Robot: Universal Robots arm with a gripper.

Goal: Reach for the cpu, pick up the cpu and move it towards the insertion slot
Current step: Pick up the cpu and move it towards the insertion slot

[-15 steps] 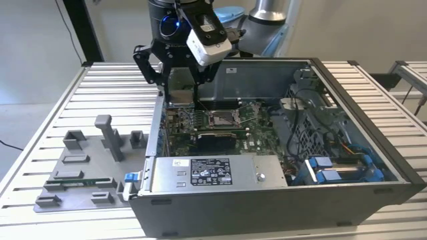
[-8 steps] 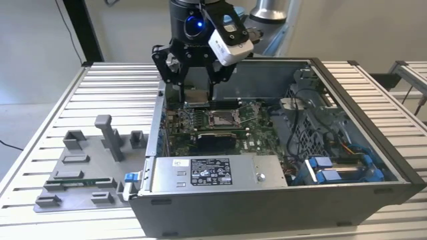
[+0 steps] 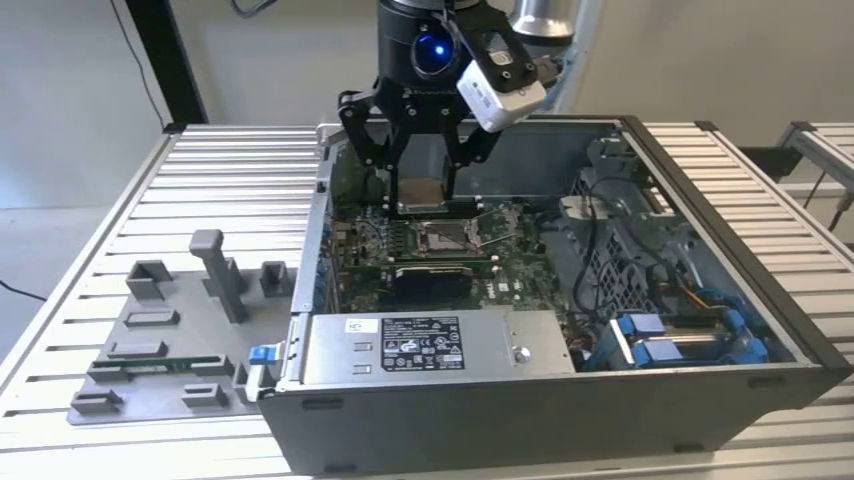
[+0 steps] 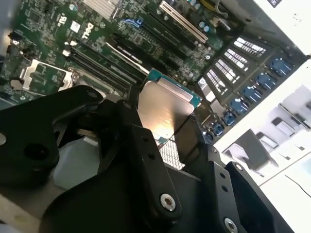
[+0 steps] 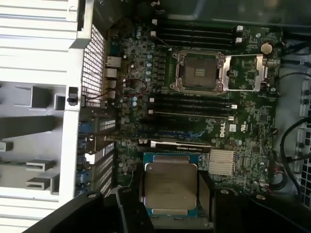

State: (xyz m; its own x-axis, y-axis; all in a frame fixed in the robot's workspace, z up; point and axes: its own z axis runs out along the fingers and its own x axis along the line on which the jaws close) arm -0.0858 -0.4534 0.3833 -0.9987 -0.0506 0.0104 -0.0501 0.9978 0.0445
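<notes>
Already the end effector (image 3: 429,196) grips the cpu (image 5: 169,184) by its edges, above the motherboard (image 5: 243,131); keeping it level over the insertion slot (image 5: 200,73) seems wise.

Exterior view: set high and off the arm, looking down at the open computer case (image 3: 561,300) on the ribbed surface (image 3: 120,230). Both wrist views: mounted near the gripper (image 5: 170,189), close above the green board (image 5: 243,126), aimed past the gripper into the case. Shared across all three: board and socket (image 3: 443,238).
</notes>
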